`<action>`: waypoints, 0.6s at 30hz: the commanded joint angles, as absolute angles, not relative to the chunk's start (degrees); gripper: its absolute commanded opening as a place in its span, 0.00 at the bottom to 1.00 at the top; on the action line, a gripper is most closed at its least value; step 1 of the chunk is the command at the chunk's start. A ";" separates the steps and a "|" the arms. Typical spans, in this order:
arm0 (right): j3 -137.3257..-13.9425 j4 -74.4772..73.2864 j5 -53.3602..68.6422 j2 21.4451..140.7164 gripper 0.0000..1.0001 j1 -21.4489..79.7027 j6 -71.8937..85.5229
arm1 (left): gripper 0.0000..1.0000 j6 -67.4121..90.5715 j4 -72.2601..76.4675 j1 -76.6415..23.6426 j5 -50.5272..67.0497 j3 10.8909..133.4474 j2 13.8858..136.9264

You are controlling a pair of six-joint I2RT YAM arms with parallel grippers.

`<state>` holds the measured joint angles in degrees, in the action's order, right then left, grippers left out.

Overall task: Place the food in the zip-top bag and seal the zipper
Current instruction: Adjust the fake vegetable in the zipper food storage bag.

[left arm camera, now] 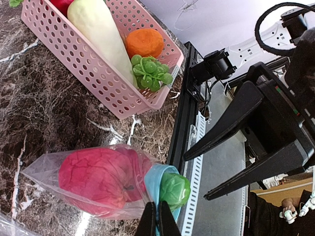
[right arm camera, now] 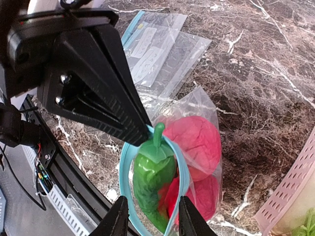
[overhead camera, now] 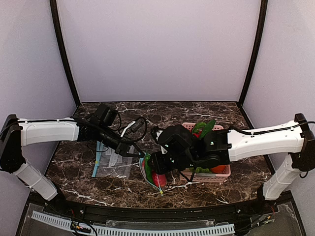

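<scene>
You'll find the zip-top bag near the middle of the table, both fruits inside it and the green pepper in its mouth. At its 3 o'clock sits the basket holding the radish; at its 9 o'clock, spare bags lie flat.
</scene>
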<state>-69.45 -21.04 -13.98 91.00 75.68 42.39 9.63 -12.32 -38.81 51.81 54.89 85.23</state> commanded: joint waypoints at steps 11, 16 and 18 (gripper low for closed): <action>-75.92 -21.42 -15.78 96.33 0.34 73.56 40.63 | 0.01 9.32 -12.21 -38.86 52.21 53.90 84.07; -77.63 -21.44 -15.37 98.46 0.33 73.27 39.49 | 0.01 9.33 -12.13 -38.93 52.54 53.99 84.37; -78.06 -21.45 -15.30 99.06 0.32 73.29 39.09 | 0.01 9.46 -12.13 -38.88 52.64 54.05 84.48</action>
<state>-75.81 -21.19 -15.07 97.56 73.54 40.49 9.69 -12.36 -38.76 51.59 54.72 85.23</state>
